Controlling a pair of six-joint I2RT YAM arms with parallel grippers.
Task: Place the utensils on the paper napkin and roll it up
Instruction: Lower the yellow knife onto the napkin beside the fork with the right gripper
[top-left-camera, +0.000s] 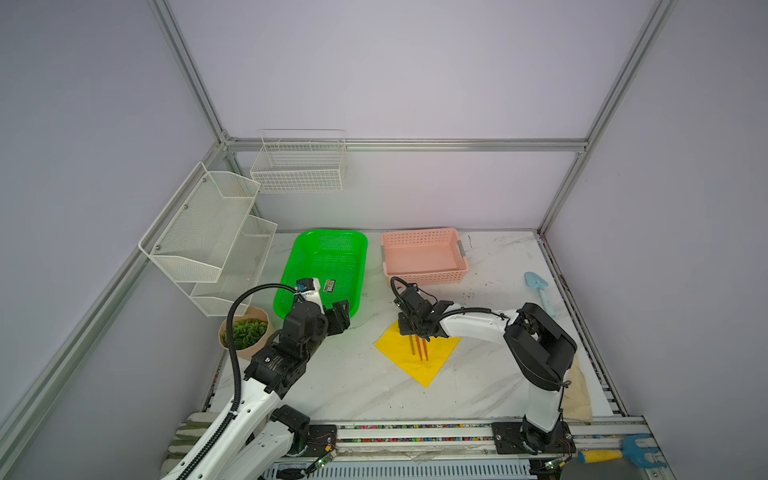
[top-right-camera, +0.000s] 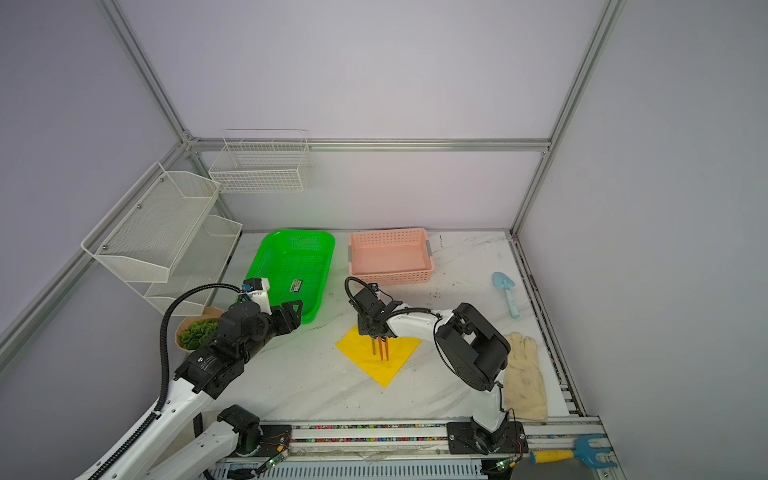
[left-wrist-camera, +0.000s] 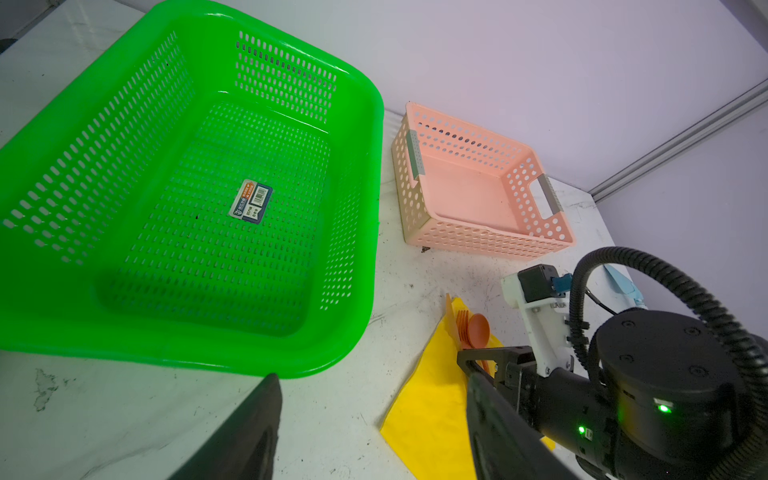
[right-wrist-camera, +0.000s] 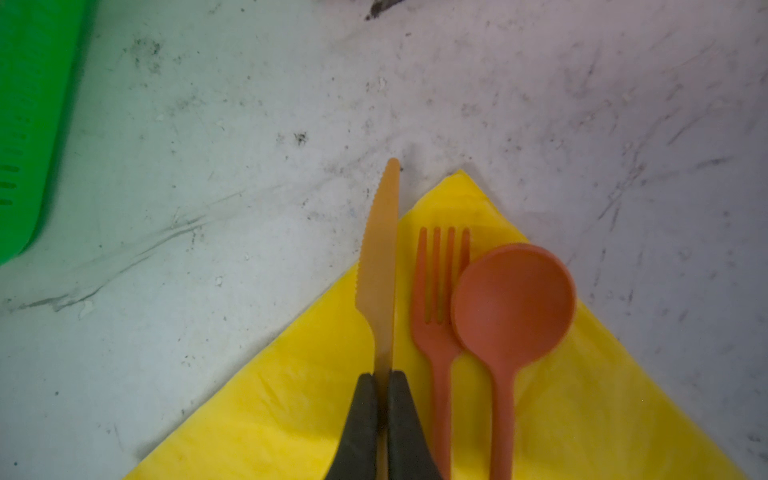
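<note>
Marbled tabletop (right-wrist-camera: 208, 166) carries the yellow paper napkin (right-wrist-camera: 602, 395); on its corner lie the orange fork (right-wrist-camera: 436, 328) and spoon (right-wrist-camera: 513, 299), touching, handle ends cut off by the frame. Right hand (right-wrist-camera: 382, 384) pinches an orange knife (right-wrist-camera: 380, 266) just beside the fork, its tip past the napkin's edge. Left hand (left-wrist-camera: 370, 382) gapes beside the green basket (left-wrist-camera: 166, 345).

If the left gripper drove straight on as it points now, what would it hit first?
Probably the near corner of the green basket, ahead of the open left gripper; depth is unclear, so it might slip past onto the table.
</note>
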